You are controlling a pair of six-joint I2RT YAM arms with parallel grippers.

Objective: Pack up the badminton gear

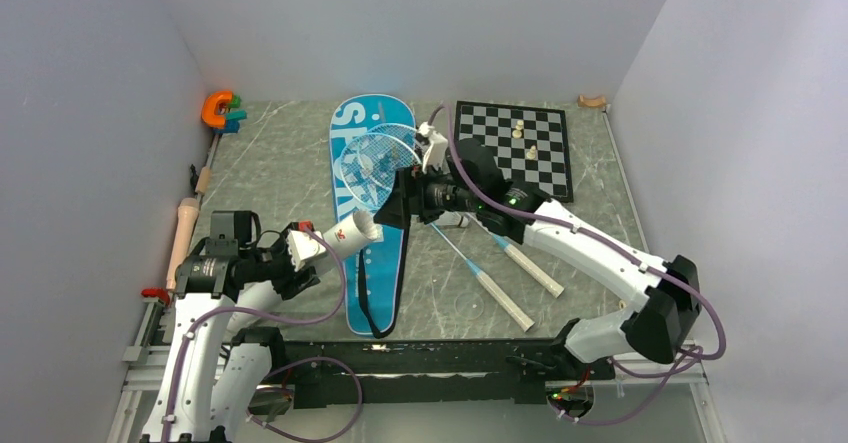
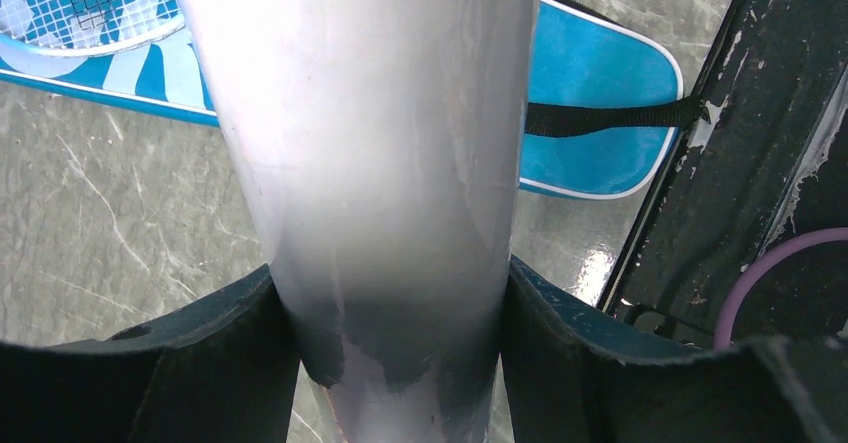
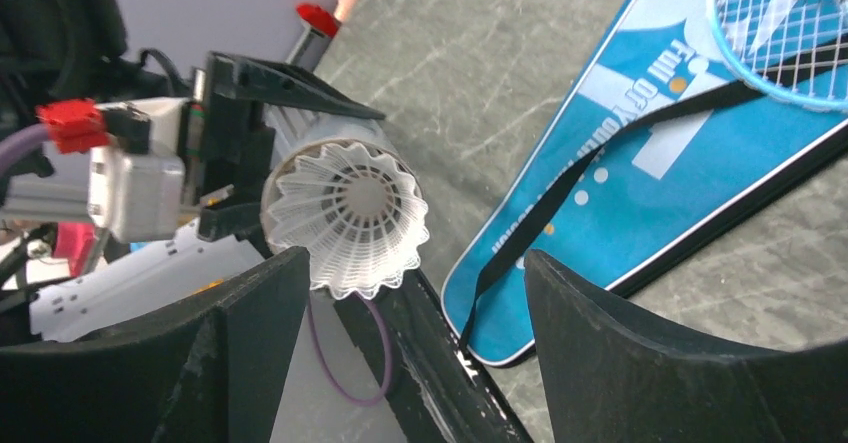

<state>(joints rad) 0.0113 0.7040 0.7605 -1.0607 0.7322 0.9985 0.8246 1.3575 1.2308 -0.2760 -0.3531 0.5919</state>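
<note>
Left hand clamped on white tube at 8 o'clock, shuttlecock apparently seated in its mouth; right hand spread apart just off it, gripping nothing; bag flat mid-desk, rackets heads on its 12 o'clock end.

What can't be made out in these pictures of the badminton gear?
Left wrist view: the tube fills the middle of the frame, hiding the middle part of the bag; its mouth is cut off at the top edge.
Right wrist view: only one shuttlecock shows at the tube's mouth; any behind are hidden.
Top view: the chess pieces are too small to name.
</note>
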